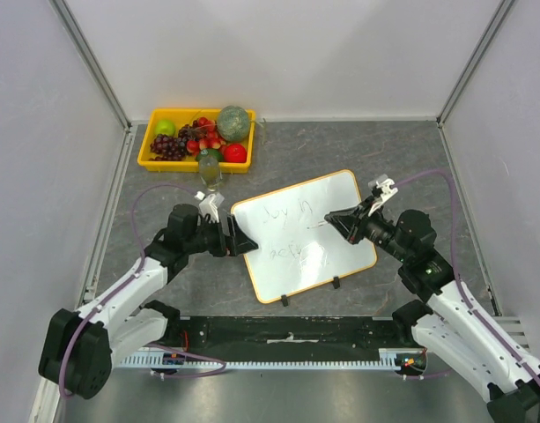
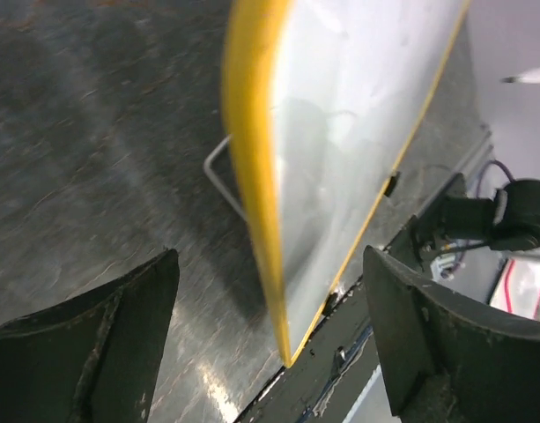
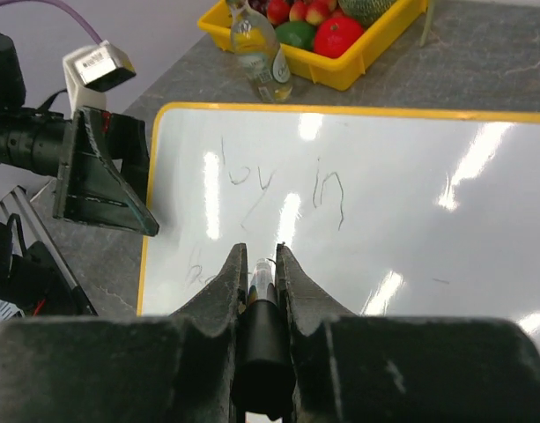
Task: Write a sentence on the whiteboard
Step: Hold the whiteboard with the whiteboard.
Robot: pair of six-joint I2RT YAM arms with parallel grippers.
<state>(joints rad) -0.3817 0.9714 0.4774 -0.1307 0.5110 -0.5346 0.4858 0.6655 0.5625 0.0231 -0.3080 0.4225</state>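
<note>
Top external view: the whiteboard (image 1: 340, 251) lies askew on the grey table (image 1: 410, 159), between the two arms, with two small black clips (image 1: 336, 283) on its near edge. The sentence (image 1: 287, 231) shows as faint dark marks in two lines on the board's left half. The left gripper (image 1: 249, 240) sits at the board's left edge, and the right gripper (image 1: 331, 217) reaches in over the board from the right. Behind the board stand a bottle (image 1: 210, 171) and, farther back, a yellow fruit tray (image 1: 146, 157), both clear of the arms.

Left wrist view: the claw's fingers (image 2: 102, 344) stand wide apart, with the board's yellow frame running between them and touching neither. A thin wire loop (image 2: 215, 176) juts from under the frame.

Right wrist view: the claw is clamped on a dark marker (image 3: 261, 328), whose tip sticks out from between the fingers. The upper line reads roughly "Joy in"; the fingers cover most of the lower line. The left claw stands at the board's left edge.
</note>
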